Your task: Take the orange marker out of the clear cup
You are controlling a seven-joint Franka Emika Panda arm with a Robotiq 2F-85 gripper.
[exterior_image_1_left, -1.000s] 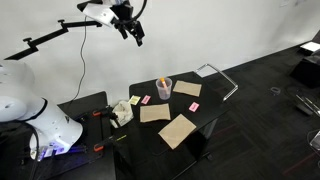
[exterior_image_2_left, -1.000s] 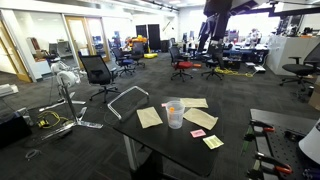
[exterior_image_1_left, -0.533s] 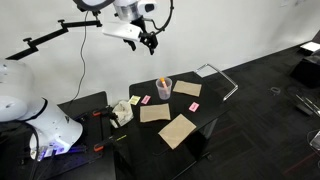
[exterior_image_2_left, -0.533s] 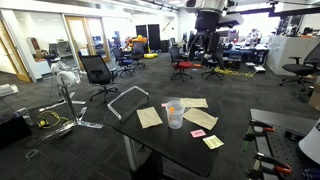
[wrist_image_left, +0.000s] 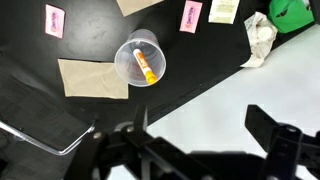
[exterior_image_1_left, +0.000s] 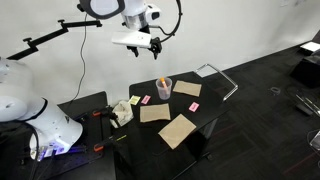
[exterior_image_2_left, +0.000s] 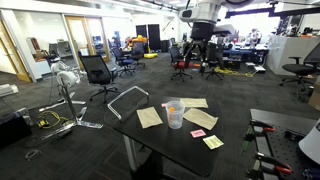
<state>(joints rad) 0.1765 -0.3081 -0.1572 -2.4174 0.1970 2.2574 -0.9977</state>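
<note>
The clear cup (exterior_image_1_left: 164, 88) stands upright on the black table (exterior_image_1_left: 205, 108), and shows in both exterior views (exterior_image_2_left: 175, 113). The orange marker (wrist_image_left: 145, 66) leans inside it; the wrist view looks straight down into the cup (wrist_image_left: 139, 60). My gripper (exterior_image_1_left: 156, 44) hangs high above the table, well above the cup, and shows in an exterior view (exterior_image_2_left: 206, 40). In the wrist view its two dark fingers (wrist_image_left: 205, 125) stand apart with nothing between them. It is open and empty.
Brown paper sheets (exterior_image_1_left: 178, 130) and small pink cards (wrist_image_left: 54, 19) lie around the cup. A crumpled white cloth (wrist_image_left: 260, 36) and a green object (wrist_image_left: 297, 12) sit near one table end. A metal frame (exterior_image_1_left: 225, 80) juts off the table edge. Office chairs (exterior_image_2_left: 97, 72) stand beyond.
My arm has swung across above the table toward the cup's side and turned at the wrist. The cup, marker and papers have not moved.
</note>
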